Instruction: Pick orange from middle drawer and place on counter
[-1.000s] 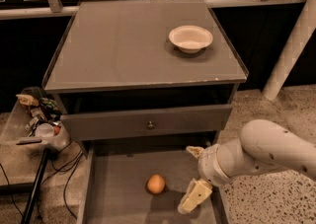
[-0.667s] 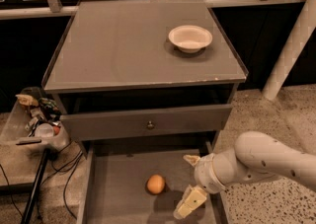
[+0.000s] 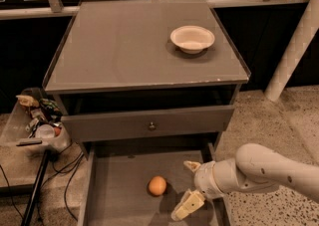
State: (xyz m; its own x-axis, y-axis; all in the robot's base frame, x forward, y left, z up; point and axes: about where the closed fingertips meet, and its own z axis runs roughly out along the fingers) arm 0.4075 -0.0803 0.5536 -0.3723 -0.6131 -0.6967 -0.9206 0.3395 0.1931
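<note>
Over the last second the gripper (image 3: 190, 186) has been carried lower and a little further toward 9 o'clock, and it is still over the right-hand part of the open drawer. Its two fingers (image 3: 188, 206) are spread wide, one toward 12 o'clock and one toward 6 o'clock, and nothing is held between them. The gap is turned toward the orange (image 3: 157, 185).

The orange has not been shifted in that time. It rests on the drawer floor, roughly at the centre of the tray, at 9 o'clock from the gripper, near it but clearly apart. No contact has been made yet.

The bench (image 3: 124, 46) lies at 12 o'clock above the drawers, and a white bowl (image 3: 192, 39) is seen on it toward 1 o'clock. The upper drawer front (image 3: 149, 123), with its small knob, is pulled out slightly and overhangs the back of the open tray.

The change is judged to be the closing part of the approach: height has been lost and the gap to the fruit narrowed. A further short advance toward 9 o'clock would be needed before the fingers could be closed. Because the fruit is round and smooth, it could be nudged away if one finger touched it first.
</note>
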